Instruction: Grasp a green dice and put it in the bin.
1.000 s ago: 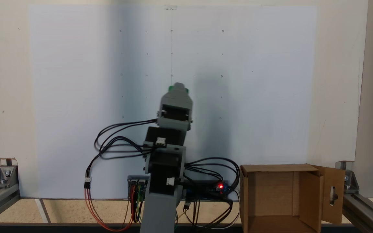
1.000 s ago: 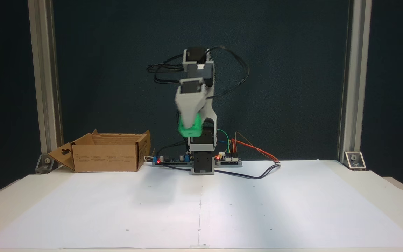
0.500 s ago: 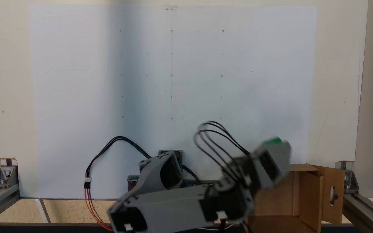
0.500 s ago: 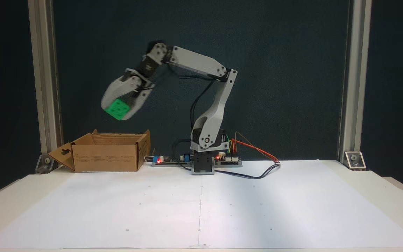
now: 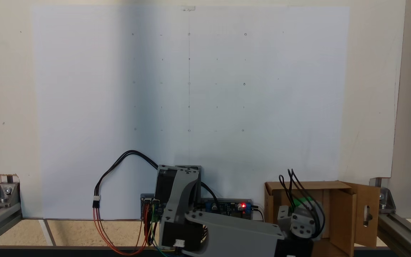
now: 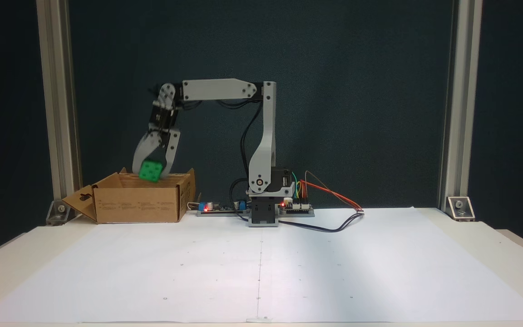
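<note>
The green dice point(image 6: 150, 171) hangs just above the open top of the cardboard bin point(image 6: 139, 204), pinched between the two grey fingers of my gripper point(image 6: 151, 172), which points down at a slant and is shut on it. In a fixed view from above, a sliver of the green dice point(image 5: 303, 200) shows past the wrist and black cables, over the inside of the bin point(image 5: 337, 210). The bin's flap with the oval slot point(image 5: 367, 214) stands open to the side.
The arm's base and circuit boards point(image 6: 261, 209) sit at the back edge of a large white paper sheet point(image 6: 261, 272). Loose wires point(image 6: 329, 213) trail beside the base. Aluminium frame posts point(image 6: 57, 100) stand at both sides.
The arm swung from the table's middle over to the bin and lowered, carrying the green dice down to the bin's opening.
</note>
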Controlling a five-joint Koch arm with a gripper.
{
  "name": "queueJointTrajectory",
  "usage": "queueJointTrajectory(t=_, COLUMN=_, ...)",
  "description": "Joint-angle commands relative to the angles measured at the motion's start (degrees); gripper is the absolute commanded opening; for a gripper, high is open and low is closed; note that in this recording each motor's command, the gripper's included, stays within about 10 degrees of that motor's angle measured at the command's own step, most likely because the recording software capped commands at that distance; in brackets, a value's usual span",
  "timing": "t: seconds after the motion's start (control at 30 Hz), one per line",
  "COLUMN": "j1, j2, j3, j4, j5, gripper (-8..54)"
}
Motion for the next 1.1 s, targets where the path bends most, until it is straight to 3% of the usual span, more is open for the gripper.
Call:
queueJointTrajectory(t=0.0, j1=1.67, j2=-1.67, j3=-4.31, j4=-1.67, j5=-5.45, gripper=11.5)
queueJointTrajectory(t=0.17, j1=4.04, j2=-4.31, j3=-4.31, j4=-3.16, j5=-6.06, gripper=11.5)
queueJointTrajectory(t=0.23, j1=4.75, j2=-4.83, j3=-4.22, j4=-2.81, j5=-5.89, gripper=28.1)
queueJointTrajectory(t=0.33, j1=5.01, j2=-5.63, j3=-4.22, j4=-2.81, j5=-3.08, gripper=39.9)
queueJointTrajectory(t=0.37, j1=4.92, j2=-5.54, j3=-4.22, j4=-3.25, j5=-0.97, gripper=41.0)
queueJointTrajectory(t=0.53, j1=1.67, j2=-4.66, j3=-4.48, j4=-5.71, j5=8.44, gripper=41.1)
queueJointTrajectory(t=0.67, j1=-8.96, j2=4.22, j3=-4.66, j4=-8.70, j5=17.38, gripper=45.0)
queueJointTrajectory(t=0.8, j1=-23.64, j2=13.01, j3=-4.66, j4=-12.13, j5=25.58, gripper=45.0)
queueJointTrajectory(t=1.07, j1=-56.76, j2=24.96, j3=0.18, j4=-13.89, j5=26.46, gripper=45.1)
